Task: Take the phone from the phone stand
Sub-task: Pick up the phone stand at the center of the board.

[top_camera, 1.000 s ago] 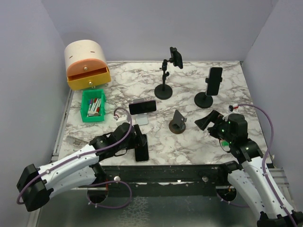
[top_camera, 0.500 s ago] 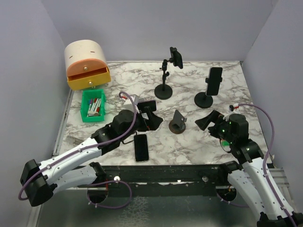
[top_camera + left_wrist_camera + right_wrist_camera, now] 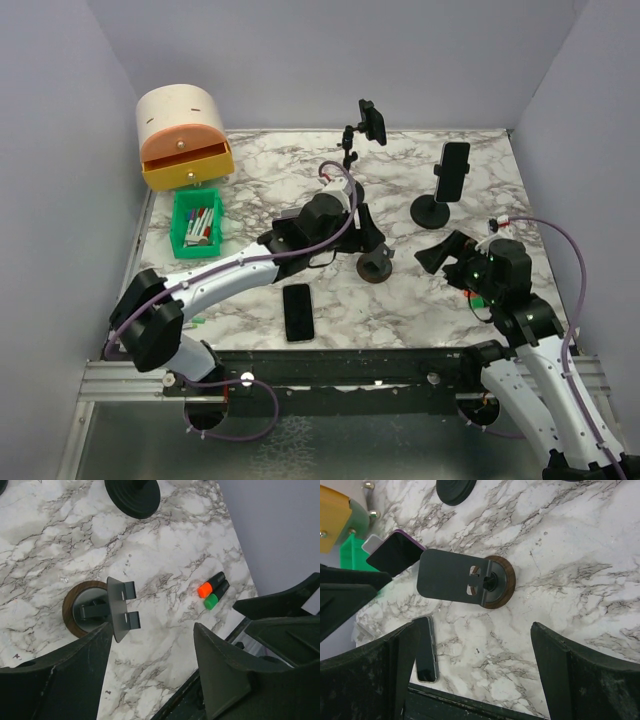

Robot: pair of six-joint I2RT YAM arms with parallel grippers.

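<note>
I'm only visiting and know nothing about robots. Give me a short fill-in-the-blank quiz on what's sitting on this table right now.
1. The bin holding markers is coloured ___.
2. The stand with the round wooden base is ___ of any phone.
3. The right gripper has its jaws ___.
4. One phone lies ___ on the table near the front edge.

Missing words: green; empty; open; flat.
</note>
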